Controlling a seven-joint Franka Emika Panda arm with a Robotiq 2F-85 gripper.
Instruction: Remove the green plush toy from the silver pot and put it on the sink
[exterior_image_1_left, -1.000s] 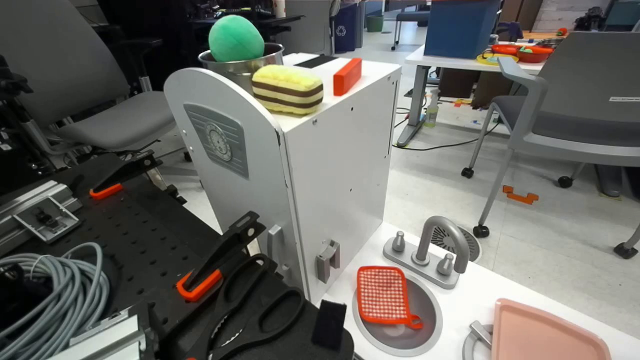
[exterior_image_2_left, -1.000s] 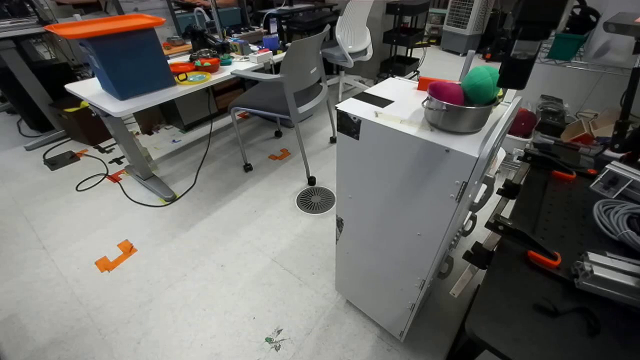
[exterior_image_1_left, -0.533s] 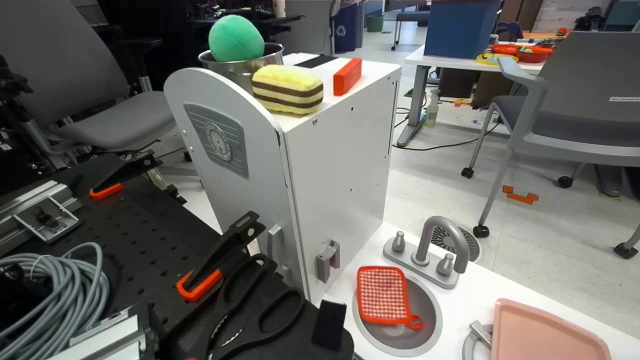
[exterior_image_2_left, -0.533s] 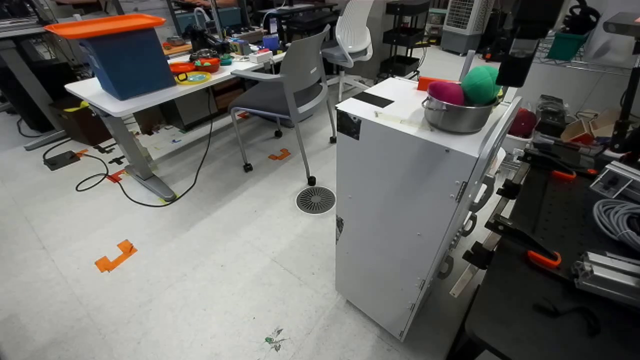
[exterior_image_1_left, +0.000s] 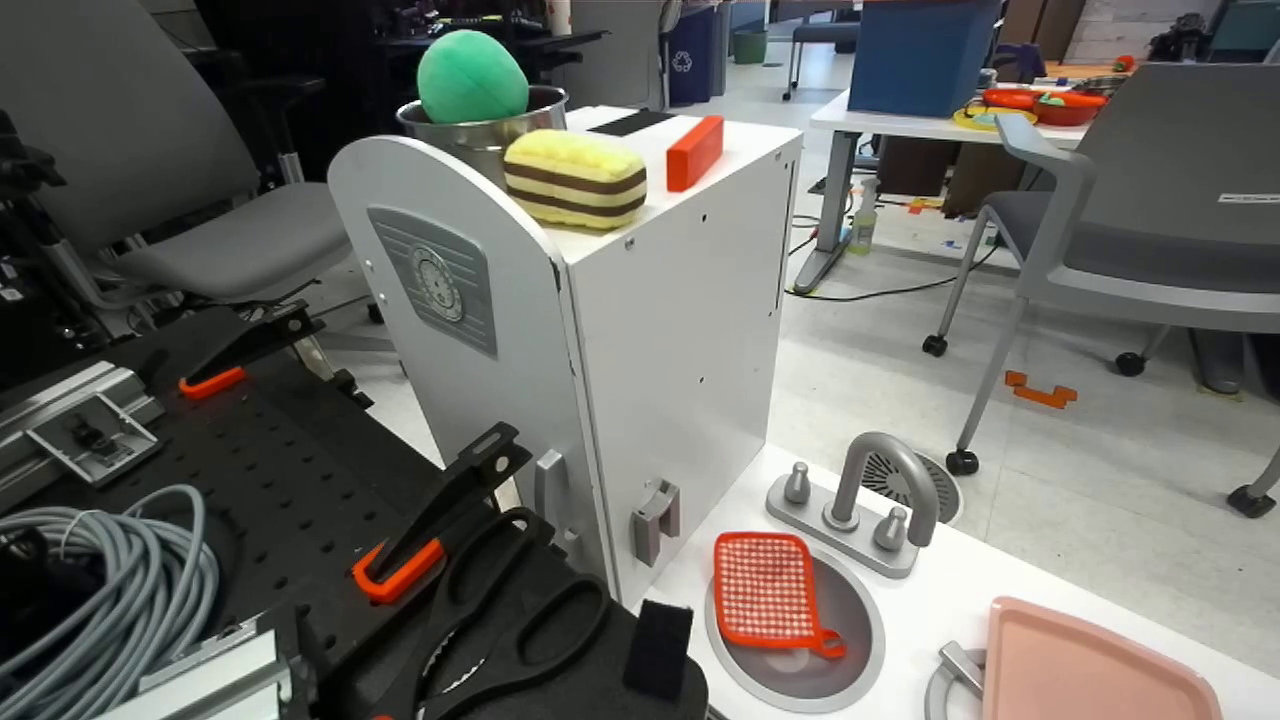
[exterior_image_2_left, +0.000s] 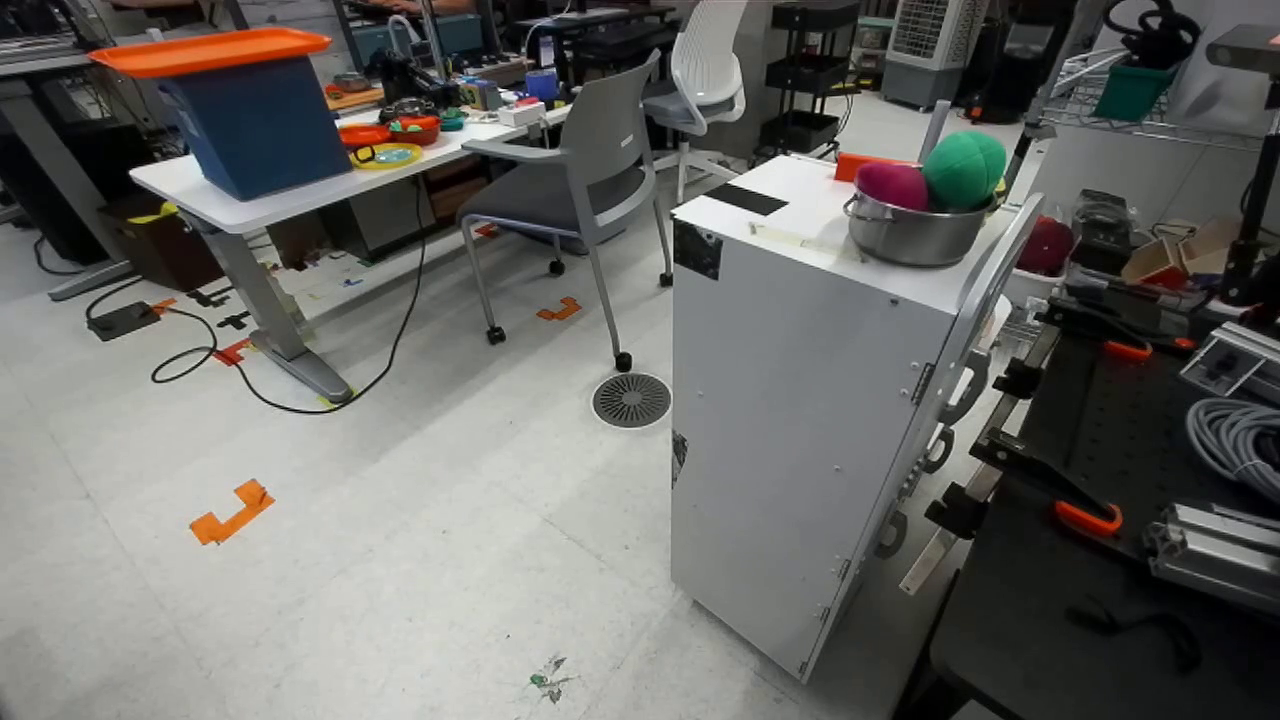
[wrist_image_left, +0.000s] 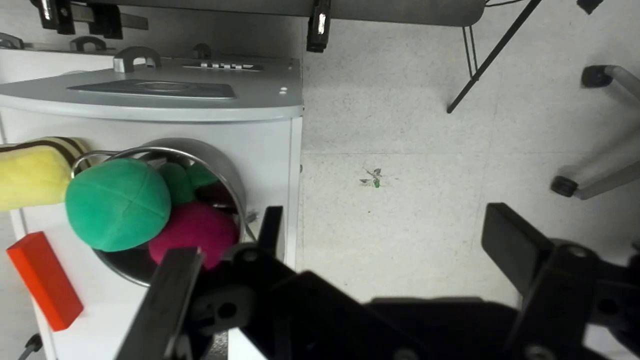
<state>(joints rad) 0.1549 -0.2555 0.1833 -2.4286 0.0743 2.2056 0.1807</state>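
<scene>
The green plush toy (exterior_image_1_left: 472, 77) rests in the top of the silver pot (exterior_image_1_left: 548, 100), rising well above its rim. Both also show in an exterior view, toy (exterior_image_2_left: 963, 172) and pot (exterior_image_2_left: 915, 240), and in the wrist view, toy (wrist_image_left: 118, 205) and pot (wrist_image_left: 222, 157). My gripper (wrist_image_left: 382, 215) is open with nothing between its fingers. In the wrist view its left finger overlaps the cabinet edge just right of the pot; the right finger is over the floor. The gripper shows in neither exterior view. The sink (exterior_image_1_left: 855, 640) has a grey basin and arched tap.
A pink ball (wrist_image_left: 200, 232) and smaller green pieces share the pot. A yellow striped plush (exterior_image_1_left: 575, 180) and an orange-red block (exterior_image_1_left: 695, 153) sit beside it on the white cabinet (exterior_image_1_left: 680, 330), behind its raised front panel. A red checked mitt (exterior_image_1_left: 768, 590) lies in the sink, near a pink tray (exterior_image_1_left: 1090, 665).
The dark arm part beside the green toy in an exterior view has moved up and out of the picture. The toy and pot have not moved.
</scene>
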